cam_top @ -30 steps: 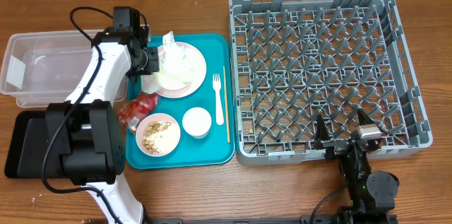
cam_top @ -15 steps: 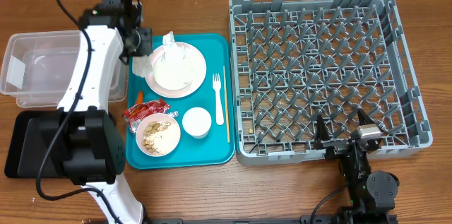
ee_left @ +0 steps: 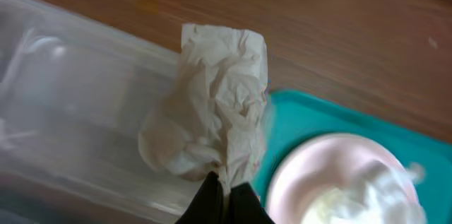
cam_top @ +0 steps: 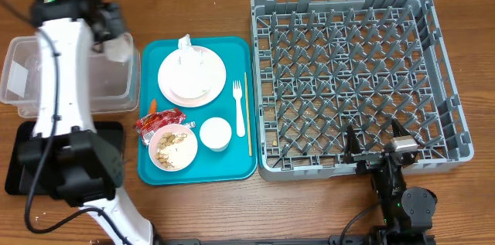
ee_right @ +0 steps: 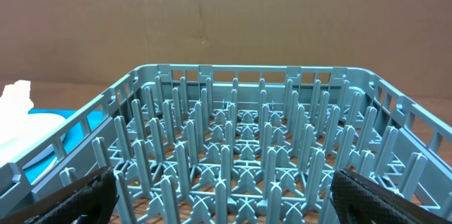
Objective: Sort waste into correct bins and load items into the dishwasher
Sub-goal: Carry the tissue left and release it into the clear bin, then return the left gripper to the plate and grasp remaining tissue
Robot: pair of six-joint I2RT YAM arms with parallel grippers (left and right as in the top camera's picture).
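Overhead: the left end effector (cam_top: 114, 36) pinches a crumpled white paper napkin (cam_top: 121, 47) above the right end of the clear plastic tub (cam_top: 31, 83), near the wooden worktop's (cam_top: 232, 206) left edge.

Left wrist: its narrow black fingertips (ee_left: 210, 197) clamp the wrinkled napkin's lower tail.

Right wrist: the right end effector (ee_right: 226, 206) stands wide before the grey lattice rack (ee_right: 240, 132).

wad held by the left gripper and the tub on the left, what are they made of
The wad looks like thin paper, likely a napkin: matte off-white, crumpled into sharp creases. The tub looks like clear plastic: see-through, slightly glossy walls with rounded corners.
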